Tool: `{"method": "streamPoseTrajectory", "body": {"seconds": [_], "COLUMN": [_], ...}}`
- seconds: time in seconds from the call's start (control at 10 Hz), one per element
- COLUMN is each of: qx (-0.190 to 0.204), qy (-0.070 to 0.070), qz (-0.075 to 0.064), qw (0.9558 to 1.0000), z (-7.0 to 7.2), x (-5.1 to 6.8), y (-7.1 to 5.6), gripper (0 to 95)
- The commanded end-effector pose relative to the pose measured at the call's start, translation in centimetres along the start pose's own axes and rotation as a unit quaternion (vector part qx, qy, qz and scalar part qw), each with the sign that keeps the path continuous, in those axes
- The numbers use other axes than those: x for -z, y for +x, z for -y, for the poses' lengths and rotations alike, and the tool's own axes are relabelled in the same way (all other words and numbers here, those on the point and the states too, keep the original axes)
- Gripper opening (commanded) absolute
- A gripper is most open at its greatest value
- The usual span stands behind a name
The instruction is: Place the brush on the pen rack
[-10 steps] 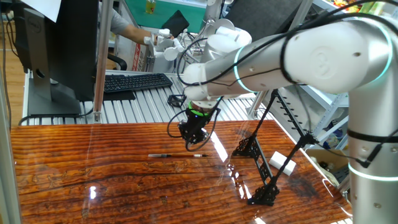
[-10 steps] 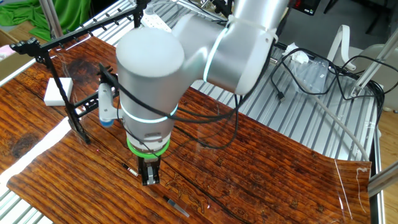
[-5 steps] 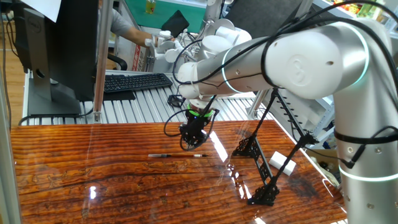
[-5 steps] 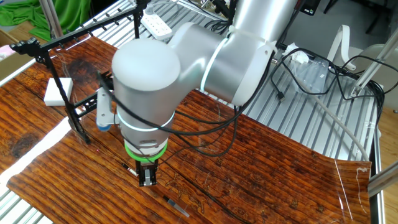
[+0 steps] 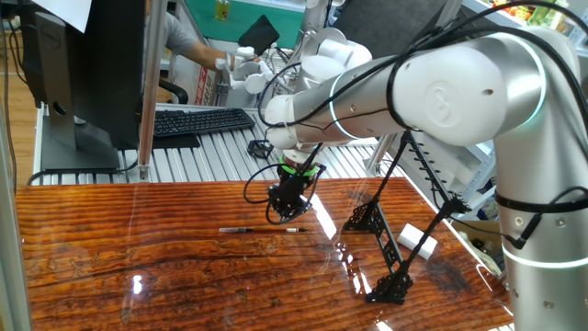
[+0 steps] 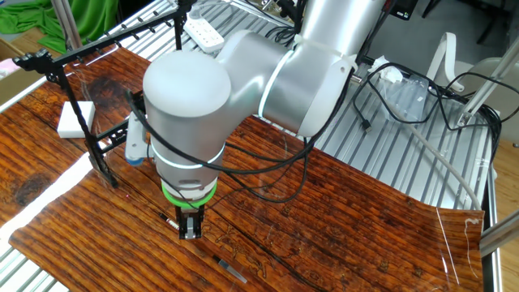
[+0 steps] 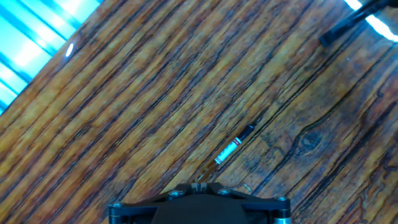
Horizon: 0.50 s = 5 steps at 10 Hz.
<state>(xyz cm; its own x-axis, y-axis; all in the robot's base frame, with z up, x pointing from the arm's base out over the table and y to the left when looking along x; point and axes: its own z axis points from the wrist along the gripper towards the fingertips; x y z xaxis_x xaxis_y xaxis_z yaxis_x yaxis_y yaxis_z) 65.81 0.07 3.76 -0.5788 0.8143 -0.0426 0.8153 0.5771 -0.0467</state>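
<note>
The brush point(image 5: 262, 229) lies flat on the wooden table, a thin dark stick with a pale end. My gripper point(image 5: 283, 215) hangs just above its right part, fingers pointing down. In the other fixed view the gripper point(image 6: 189, 232) stands over the brush point(image 6: 230, 267), whose two ends stick out on either side. In the hand view the brush point(image 7: 233, 147) runs from mid-frame down under the gripper point(image 7: 199, 185). The fingertips sit very close together; I cannot tell whether there is a gap. The pen rack point(image 5: 387, 241) stands to the right, and also shows in the other fixed view point(image 6: 99, 156).
A white block point(image 5: 418, 241) lies beside the rack, also seen in the other fixed view point(image 6: 76, 119). A keyboard point(image 5: 197, 120) and monitor stand behind the table. A dark rod point(image 7: 348, 22) crosses the hand view's top right corner.
The gripper has shifted a little along the brush and sunk slightly toward it. The brush and the rack have not moved.
</note>
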Motion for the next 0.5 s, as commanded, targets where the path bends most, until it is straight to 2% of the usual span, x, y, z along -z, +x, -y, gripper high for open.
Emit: {"method": "streamPoseTrajectory", "body": {"seconds": [0.1,0.5], "qx": [-0.02,-0.062], "qy": [-0.002,-0.006], "qz": [-0.002,-0.007], "qw": [0.9998,0.998], "z": [0.12,0.59], "x": [-0.17,-0.3], "y": [-0.13,-0.01], "gripper": [0.0,0.0]}}
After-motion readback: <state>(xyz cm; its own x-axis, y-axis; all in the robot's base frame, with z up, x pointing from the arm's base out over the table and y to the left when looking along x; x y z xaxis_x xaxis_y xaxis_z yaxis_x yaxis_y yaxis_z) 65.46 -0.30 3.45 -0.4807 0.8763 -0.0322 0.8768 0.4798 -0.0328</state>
